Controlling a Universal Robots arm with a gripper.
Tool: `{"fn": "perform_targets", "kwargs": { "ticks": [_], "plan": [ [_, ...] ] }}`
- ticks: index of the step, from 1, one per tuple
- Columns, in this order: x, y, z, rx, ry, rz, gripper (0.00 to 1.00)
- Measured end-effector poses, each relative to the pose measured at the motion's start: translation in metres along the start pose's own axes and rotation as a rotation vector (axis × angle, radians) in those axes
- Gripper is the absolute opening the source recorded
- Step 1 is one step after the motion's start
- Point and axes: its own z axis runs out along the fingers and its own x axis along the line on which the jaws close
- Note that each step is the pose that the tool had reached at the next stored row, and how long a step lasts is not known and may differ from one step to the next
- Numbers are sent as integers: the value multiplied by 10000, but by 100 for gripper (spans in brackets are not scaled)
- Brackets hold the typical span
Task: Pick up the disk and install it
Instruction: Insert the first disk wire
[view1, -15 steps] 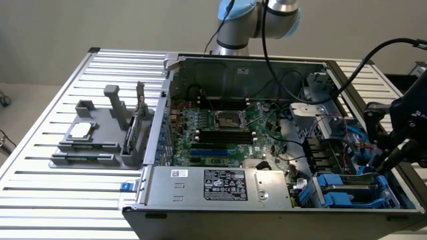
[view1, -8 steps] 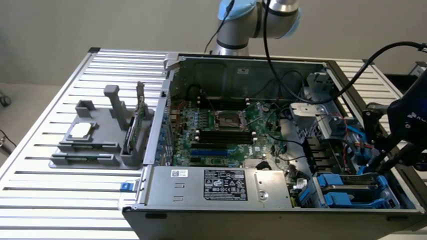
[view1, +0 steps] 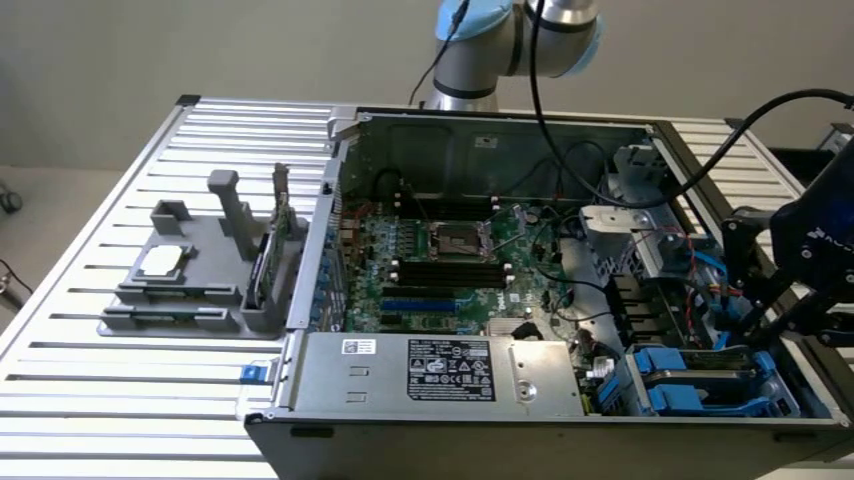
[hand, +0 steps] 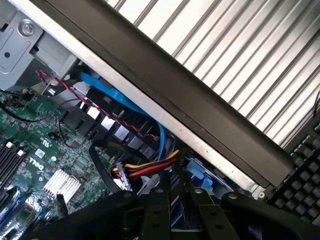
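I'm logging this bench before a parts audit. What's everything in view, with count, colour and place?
table: one, silver slats, under everything
case: one, dark grey, open, mid-table
motherboard: one, green, on the case floor
power supply: one, grey with stickers, along the case's near edge
fixture: one, grey, at the exterior view's left of the case
chip: one, pale-faced, on the fixture
disk: one, grey in a blue carrier, in the bay at the exterior view's lower right
cables: several, black, red, yellow and blue, beside the bay
keyboard: one, black, outside the case wall
arm: one, grey and blue, behind the case
tool: one, black, over the bay
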Motion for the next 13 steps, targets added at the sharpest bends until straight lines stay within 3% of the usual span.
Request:
{"fn": "perform_targets", "kwargs": {
  "ticks": [2,3,13],
  "plan": [
    [-1,0,1,-19,103,24,22],
    [-3,4,0,-35,128,33,22],
    [-38,42,1,-39,147,419,22]
  ]
}}
